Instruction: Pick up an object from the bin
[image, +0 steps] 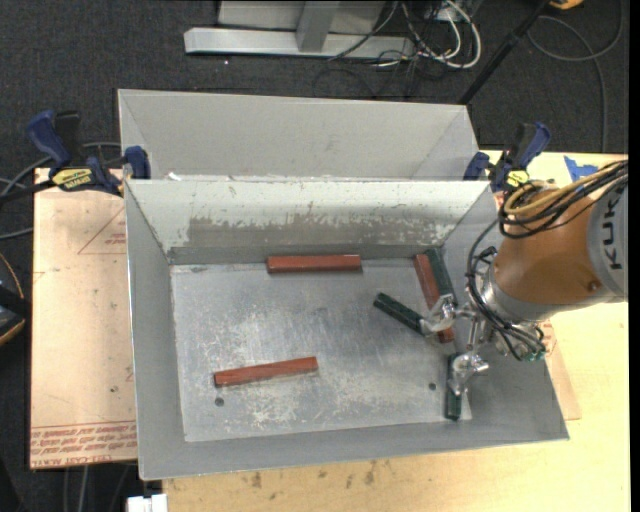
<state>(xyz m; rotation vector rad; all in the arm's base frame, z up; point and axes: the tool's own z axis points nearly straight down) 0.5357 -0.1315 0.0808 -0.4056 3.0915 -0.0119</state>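
My gripper (452, 343) is low on the right side of the bin (300, 215), close to the right wall. My fingers (437, 319) stand apart, one toward the back and one toward the front, and I see nothing between them.

The rear finger sits at the lower end of the right bar (428, 275), a red-brown bar lying along the right wall out of the back right corner. It is also just beside the near end of the green stick (398, 310), which lies slanted on the floor to the left. I cannot confirm contact with either.

Just past the front finger a dark piece (455, 404) lies near the front right corner; I cannot tell whether it touches the finger.

Well apart from the gripper:
- The back bar (313, 264), red-brown, lies flat along the foot of the back wall.
- The front bar (265, 373), of the same kind, lies on the floor left of centre, toward the front.
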